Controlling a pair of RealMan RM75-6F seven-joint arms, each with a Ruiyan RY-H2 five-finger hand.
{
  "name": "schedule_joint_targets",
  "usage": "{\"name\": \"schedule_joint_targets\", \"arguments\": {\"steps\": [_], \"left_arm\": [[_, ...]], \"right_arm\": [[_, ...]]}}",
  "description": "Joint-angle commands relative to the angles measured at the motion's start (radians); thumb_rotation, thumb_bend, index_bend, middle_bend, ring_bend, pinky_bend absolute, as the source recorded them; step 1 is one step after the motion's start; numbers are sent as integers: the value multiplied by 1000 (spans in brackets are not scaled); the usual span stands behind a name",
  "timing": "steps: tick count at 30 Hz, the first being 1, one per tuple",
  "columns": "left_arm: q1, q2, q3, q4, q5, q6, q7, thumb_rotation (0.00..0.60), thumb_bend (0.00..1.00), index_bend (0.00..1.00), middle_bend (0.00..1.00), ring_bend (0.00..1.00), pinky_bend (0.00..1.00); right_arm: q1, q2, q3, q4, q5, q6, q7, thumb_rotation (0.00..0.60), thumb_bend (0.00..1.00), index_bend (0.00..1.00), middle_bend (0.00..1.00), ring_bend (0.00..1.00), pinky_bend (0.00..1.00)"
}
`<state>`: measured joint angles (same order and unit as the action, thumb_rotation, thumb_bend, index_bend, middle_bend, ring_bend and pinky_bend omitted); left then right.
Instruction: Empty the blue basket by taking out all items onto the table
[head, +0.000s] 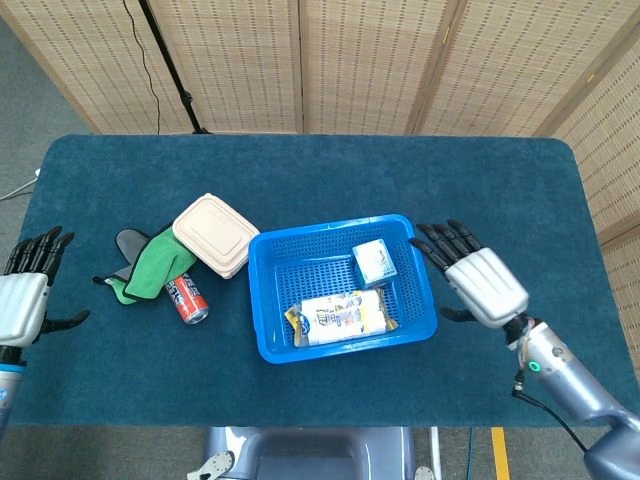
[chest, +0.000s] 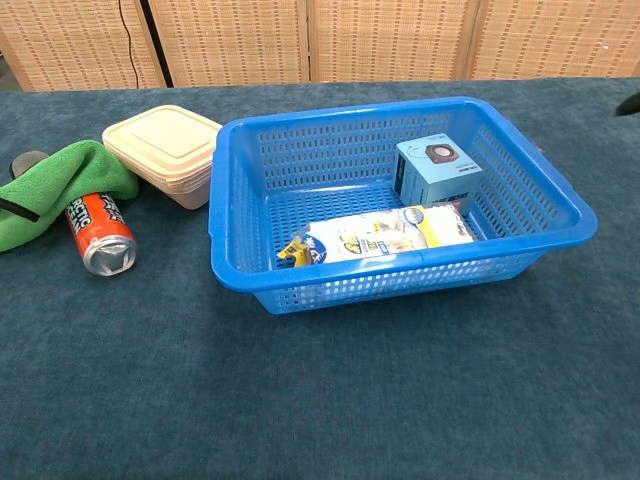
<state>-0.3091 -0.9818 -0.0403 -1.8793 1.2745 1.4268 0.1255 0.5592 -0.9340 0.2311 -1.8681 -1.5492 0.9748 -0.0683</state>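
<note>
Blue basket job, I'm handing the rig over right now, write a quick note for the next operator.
Left hand: open, empty, at the table's left edge.
Right hand: open, empty, just right of the blue basket, fingers near its rim.
Out on the table: green cloth, soda can lying on its side, beige lidded container, all left of the basket.
Left inside: small blue box at the right back, snack packet lying flat along the front.
To do: take out the box and the packet; the right hand is nearest.

The blue basket (head: 341, 287) holds a small box (head: 374, 263) and a snack bag (head: 342, 317) — the right hand (head: 473, 281), fingers spread, hovers just right of it.
</note>
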Motion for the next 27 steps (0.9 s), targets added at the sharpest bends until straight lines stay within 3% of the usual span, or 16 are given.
{"name": "schedule_joint_targets", "arguments": {"steps": [1,16,27], "left_arm": [[27,-1,-6,-13,26,31,7,600,55,0,0,0,0],[46,6,-25,-2,53,19,-22,600,55,0,0,0,0],[51,5,-43,11,39,-3,-35,600,54,0,0,0,0]], "right_arm": [[178,-157,36,72,114,-193,-72,600,0,0,0,0,0],[345,-384,11,328,290,-302,-272,600,0,0,0,0,139],[361,-441,-36,382,275,-273,-290,600,0,21,77,24,267]]}}
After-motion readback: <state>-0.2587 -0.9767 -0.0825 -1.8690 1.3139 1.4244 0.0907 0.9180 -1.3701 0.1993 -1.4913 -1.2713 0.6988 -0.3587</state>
